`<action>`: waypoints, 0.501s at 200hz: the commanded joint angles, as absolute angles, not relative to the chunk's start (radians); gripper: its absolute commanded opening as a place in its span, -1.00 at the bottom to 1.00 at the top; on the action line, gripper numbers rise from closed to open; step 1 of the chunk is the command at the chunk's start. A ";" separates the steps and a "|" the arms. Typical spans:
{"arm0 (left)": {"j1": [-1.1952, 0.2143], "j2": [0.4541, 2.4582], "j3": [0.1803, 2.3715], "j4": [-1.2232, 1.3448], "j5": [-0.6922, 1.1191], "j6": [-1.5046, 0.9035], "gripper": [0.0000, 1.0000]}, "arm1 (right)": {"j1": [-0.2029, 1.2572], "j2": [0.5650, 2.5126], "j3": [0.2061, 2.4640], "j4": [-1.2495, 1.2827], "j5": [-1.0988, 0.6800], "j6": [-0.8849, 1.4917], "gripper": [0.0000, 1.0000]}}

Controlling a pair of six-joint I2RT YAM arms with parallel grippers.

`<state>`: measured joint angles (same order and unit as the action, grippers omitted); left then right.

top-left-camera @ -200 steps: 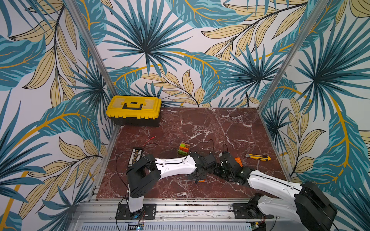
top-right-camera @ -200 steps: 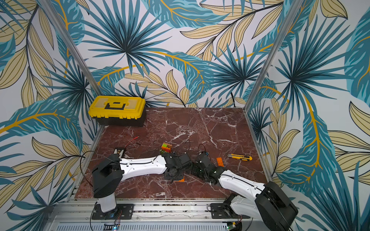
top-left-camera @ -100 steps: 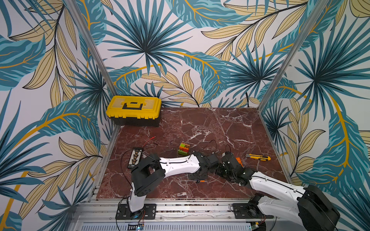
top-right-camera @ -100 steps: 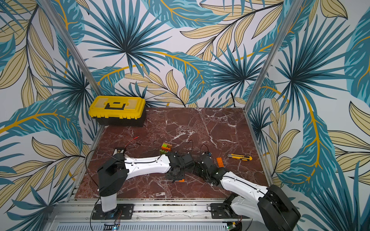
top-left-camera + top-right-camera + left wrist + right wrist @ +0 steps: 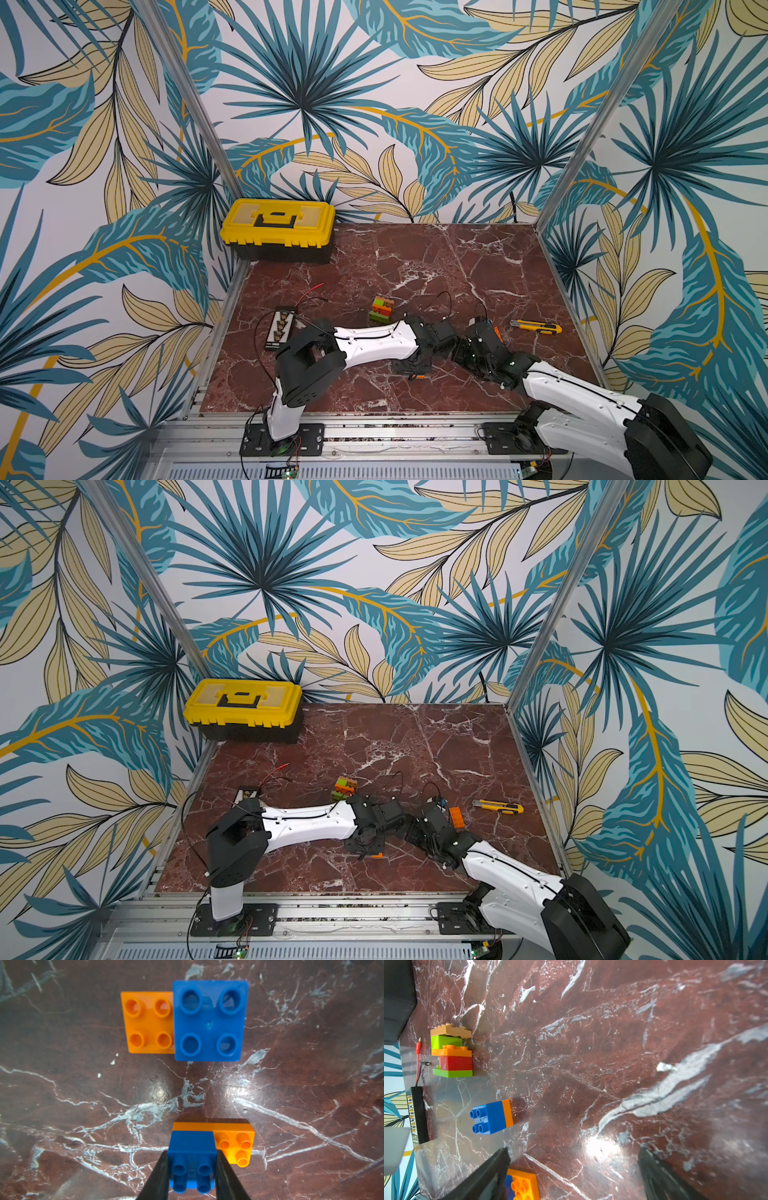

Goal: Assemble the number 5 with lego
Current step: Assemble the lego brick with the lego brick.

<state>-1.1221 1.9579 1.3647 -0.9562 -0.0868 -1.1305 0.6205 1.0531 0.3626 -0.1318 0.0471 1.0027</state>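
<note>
The left gripper is clamped on a blue brick, which is stuck onto a long orange brick that juts out to one side of the fingers. Farther ahead of it, a blue square brick is seen overlapping the edge of an orange square brick on the marble table. The jaws of the right gripper are spread wide apart with nothing between them, and an orange studded brick is found just beside one of its fingers. Ahead of it, a blue-and-orange pair is standing upright. Beyond that, a stack of tan, green, orange and red bricks is set near a black strip. A yellow toolbox is placed farthest off.
</note>
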 commanded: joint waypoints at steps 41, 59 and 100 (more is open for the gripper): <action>-1.135 2.112 1.291 -0.937 -0.021 -1.113 -0.53 | 0.608 1.043 0.324 -0.251 0.074 1.019 0.99; -1.137 2.054 1.281 -0.949 -0.084 -1.133 -0.53 | 0.606 1.033 0.325 -0.252 0.074 1.018 0.99; -1.131 1.934 1.282 -1.007 -0.224 -1.185 -0.46 | 0.605 1.044 0.350 -0.247 0.062 1.010 0.99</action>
<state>-1.1366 1.9152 1.3434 -0.9466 -0.1486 -1.1500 0.6102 1.0294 0.3588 -0.1646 0.0563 1.0065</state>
